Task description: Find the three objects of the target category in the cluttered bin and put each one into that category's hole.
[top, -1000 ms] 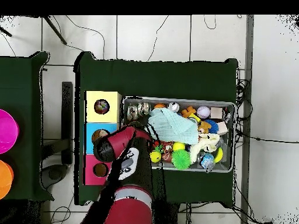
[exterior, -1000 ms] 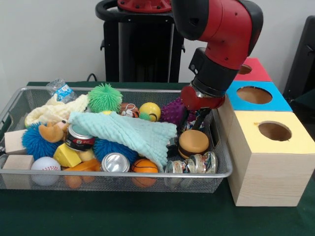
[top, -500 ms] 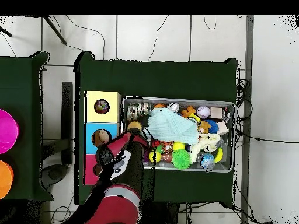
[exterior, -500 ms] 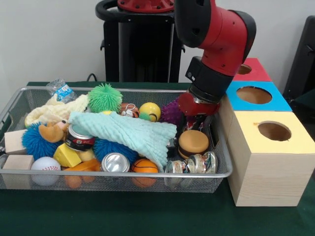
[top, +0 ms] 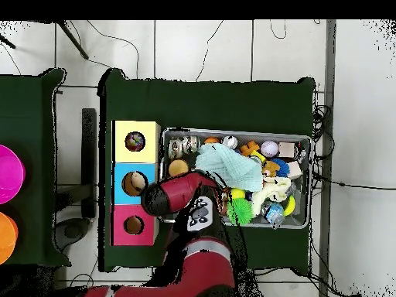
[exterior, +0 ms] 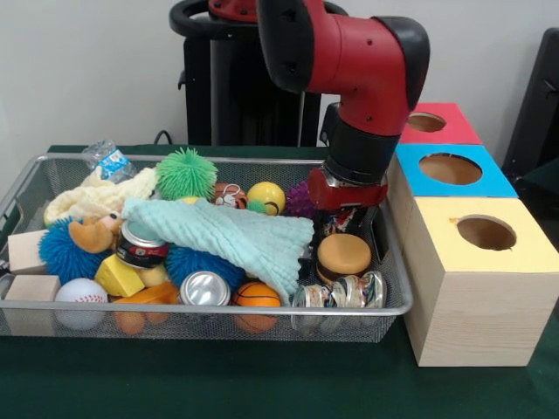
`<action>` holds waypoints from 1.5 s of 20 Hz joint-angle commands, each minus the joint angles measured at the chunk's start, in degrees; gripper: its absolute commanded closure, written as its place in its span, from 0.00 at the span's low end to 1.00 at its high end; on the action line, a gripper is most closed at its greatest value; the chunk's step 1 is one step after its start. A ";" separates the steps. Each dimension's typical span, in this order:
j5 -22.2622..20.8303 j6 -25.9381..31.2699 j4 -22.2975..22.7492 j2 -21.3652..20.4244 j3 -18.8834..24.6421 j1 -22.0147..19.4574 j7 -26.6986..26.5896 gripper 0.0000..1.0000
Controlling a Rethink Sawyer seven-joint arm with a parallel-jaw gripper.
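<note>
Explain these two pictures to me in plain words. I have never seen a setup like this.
The red and black machine is a robot arm. One picture faces it across the table; the other looks straight down from above. On the green table stands a wire bin piled with clutter: a pale green cloth, spiky balls, cans, a toy burger, wooden blocks. Beside it are three boxes with round holes on top: yellow, blue, red. The arm's tool reaches into the bin just behind the burger; whether it holds anything cannot be seen.

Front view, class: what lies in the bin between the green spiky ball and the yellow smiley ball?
A small orange-and-white striped toy sits between the green spiky ball and yellow smiley ball, seen in the front view.
</note>
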 commanded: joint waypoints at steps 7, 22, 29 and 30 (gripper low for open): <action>3.44 6.11 12.81 1.78 18.55 -10.63 -0.62 0.00; 0.64 10.56 10.53 3.84 19.05 -10.84 -2.53 0.00; 1.44 13.43 10.65 4.71 20.81 -12.48 -4.11 0.00; 1.53 13.82 10.70 4.75 20.96 -12.62 -4.14 0.00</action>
